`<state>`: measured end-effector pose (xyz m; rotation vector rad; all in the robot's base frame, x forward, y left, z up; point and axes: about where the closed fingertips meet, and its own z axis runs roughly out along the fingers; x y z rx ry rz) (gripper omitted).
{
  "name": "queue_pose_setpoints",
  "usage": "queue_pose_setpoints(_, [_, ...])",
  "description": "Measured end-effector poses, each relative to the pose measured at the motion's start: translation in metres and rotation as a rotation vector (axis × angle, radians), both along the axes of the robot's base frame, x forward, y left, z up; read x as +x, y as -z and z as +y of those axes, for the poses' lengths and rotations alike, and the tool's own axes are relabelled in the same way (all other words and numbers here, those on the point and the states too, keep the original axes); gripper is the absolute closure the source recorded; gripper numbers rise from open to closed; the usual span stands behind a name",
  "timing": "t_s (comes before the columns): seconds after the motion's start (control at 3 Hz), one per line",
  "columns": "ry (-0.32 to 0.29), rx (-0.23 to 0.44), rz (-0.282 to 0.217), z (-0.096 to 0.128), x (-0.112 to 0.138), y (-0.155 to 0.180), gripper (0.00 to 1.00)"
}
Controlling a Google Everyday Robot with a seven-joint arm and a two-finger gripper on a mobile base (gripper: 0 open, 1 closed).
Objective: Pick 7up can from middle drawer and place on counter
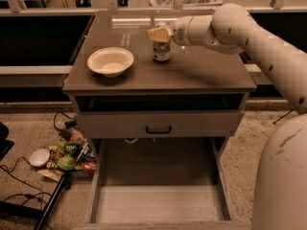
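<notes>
The 7up can (161,51) stands upright on the counter (201,73), near its back middle, to the right of the white bowl. My gripper (160,34) is at the top of the can, reaching in from the right on the white arm (225,28). The gripper hides the can's top. The middle drawer (158,202) is pulled out at the bottom of the cabinet. Its pale plank floor is bare.
A white bowl (110,61) sits on the counter's left part. A closed grey drawer front with a small black handle (158,128) is above the open drawer. Litter, a small bowl and cables (62,155) lie on the floor at the left.
</notes>
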<state>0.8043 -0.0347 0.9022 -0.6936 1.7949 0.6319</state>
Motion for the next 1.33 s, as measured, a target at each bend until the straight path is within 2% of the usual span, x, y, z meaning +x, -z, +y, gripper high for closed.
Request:
queue_pose_setpoints(0.67, [-0.008,0.001,0.003,0.0060,0.0001,0.0023,0.05])
queue_pose_setpoints(1.0, [-0.010,0.001,0.004,0.0075,0.0001,0.0029,0.00])
queue_pose_setpoints(1.33, [-0.013,-0.001,0.004,0.0078,0.0005,0.0011,0.00])
